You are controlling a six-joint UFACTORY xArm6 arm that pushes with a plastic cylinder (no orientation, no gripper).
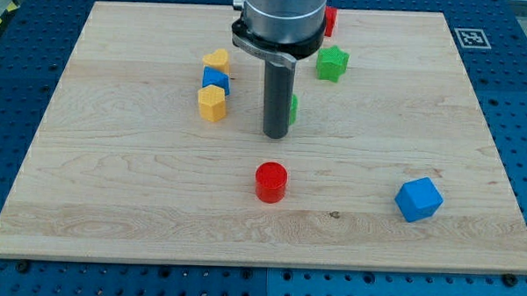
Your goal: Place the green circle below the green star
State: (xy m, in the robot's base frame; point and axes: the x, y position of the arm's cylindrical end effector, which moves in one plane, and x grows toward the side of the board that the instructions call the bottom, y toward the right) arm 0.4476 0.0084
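Observation:
The green star (pixel 331 63) lies near the view's top, right of centre. The green circle (pixel 293 108) is mostly hidden behind my rod; only a thin green sliver shows at the rod's right edge, below and left of the star. My tip (pixel 274 135) sits at the circle's near side, seemingly touching it.
A yellow heart (pixel 216 60), a blue block (pixel 217 79) and a yellow hexagon (pixel 211 103) stand in a column left of the rod. A red circle (pixel 270 182) lies below the tip. A blue cube (pixel 418 199) sits at lower right. A red block (pixel 330 20) is at top.

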